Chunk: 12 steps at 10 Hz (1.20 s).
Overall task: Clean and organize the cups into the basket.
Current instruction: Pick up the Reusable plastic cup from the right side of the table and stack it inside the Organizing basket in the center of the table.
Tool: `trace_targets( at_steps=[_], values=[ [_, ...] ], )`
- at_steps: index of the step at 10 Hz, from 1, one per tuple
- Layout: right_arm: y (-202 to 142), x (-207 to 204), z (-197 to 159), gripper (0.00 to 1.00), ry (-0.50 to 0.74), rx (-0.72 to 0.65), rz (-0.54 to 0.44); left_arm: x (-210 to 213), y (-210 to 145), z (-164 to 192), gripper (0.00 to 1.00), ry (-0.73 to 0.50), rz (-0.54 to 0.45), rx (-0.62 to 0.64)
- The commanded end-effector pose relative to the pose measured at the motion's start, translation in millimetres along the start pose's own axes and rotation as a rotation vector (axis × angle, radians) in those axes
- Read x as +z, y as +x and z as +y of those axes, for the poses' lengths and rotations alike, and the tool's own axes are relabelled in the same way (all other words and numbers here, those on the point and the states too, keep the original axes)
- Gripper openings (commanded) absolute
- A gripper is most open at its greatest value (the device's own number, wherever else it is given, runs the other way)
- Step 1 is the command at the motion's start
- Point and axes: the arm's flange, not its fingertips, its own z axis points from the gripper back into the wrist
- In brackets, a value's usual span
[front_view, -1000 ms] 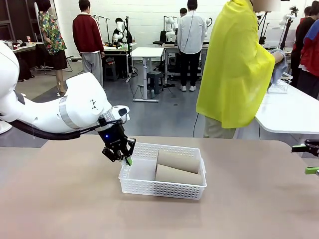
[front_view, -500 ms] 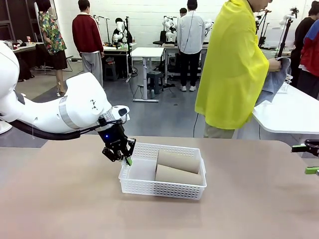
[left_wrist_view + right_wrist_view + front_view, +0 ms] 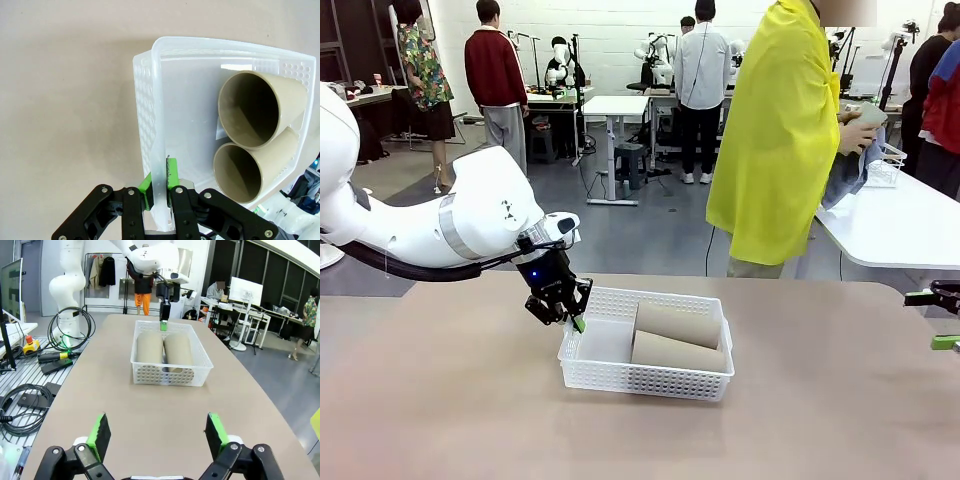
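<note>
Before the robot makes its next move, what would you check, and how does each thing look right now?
1. Left gripper clamped on the basket wall: ok, pads pinch the short end wall.
2. Tan cups settled inside: ok, two lie side by side on their sides.
3. Room for another cup: ok, there is bare floor at the gripped end.
4. All three cups in: not ok, the basket holds two.
5. Right gripper open and apart from the basket: ok.

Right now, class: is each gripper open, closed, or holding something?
Left gripper: closed on the end wall of the basket.
Right gripper: open, holding nothing.
</note>
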Motion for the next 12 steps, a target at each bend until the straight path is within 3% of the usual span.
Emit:
trace_targets(
  at_steps=[1,12],
  values=[
    [1.7,-0.6,2.2,1.0,-0.009,0.005,0.008,1.1,-0.1,-0.2,0.0,-0.005,0.003,-0.001],
    [1.7,-0.6,2.2,1.0,-0.009,0.005,0.008,1.1,-0.1,-0.2,0.0,-0.005,0.003,-0.001]
  ],
)
